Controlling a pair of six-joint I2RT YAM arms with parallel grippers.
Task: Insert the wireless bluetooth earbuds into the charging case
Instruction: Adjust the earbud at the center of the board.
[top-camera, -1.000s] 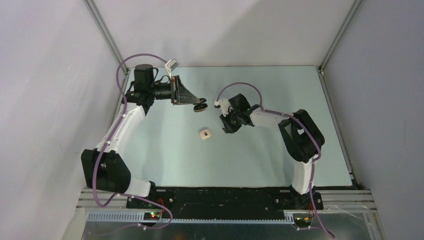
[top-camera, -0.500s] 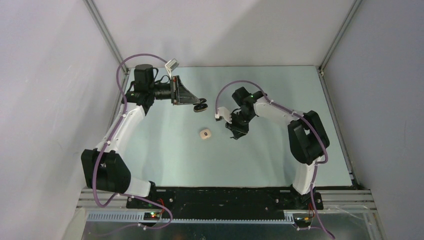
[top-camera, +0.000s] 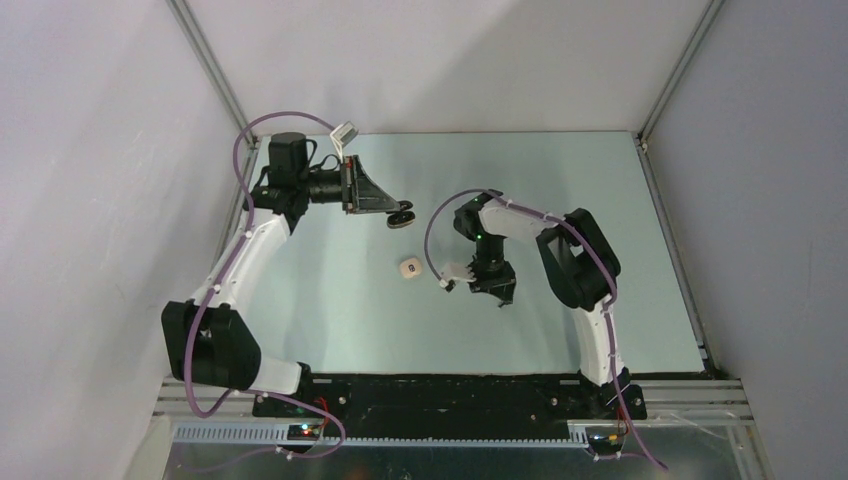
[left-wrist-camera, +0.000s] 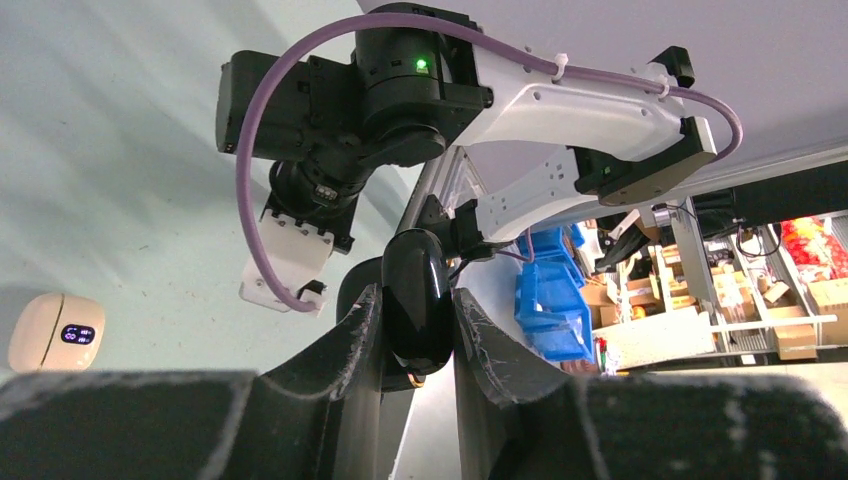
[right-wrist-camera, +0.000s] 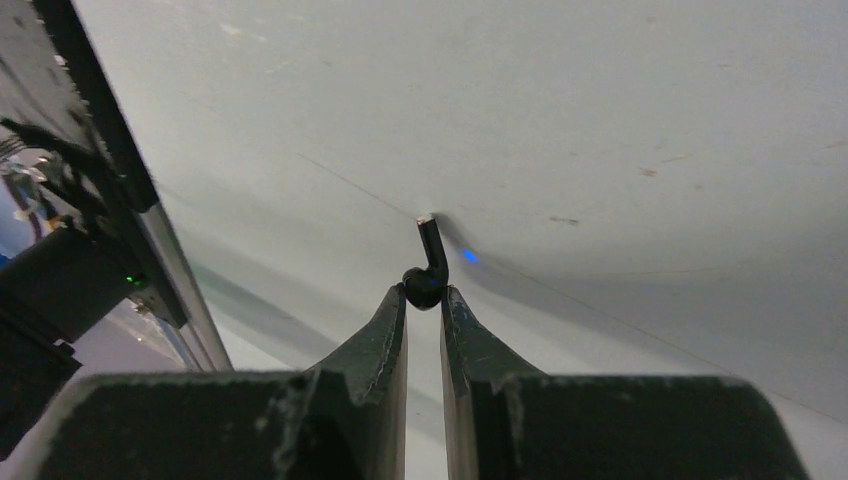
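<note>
One black earbud (right-wrist-camera: 430, 262) is pinched by its rounded head in the right gripper (right-wrist-camera: 424, 300), stem pointing towards the bench (top-camera: 330, 300). Whether the stem tip touches the surface cannot be told. A black pebble-like case (left-wrist-camera: 415, 320), judged to be the charging case, is clamped in the left gripper (left-wrist-camera: 417, 298) and held above the bench, well apart from the earbud. Whether its lid is open cannot be told. A cream case (top-camera: 409, 268) lies on the bench between the arms. The second earbud is not made out. Nothing is seen seated, so both insertions are judged to remain.
</note>
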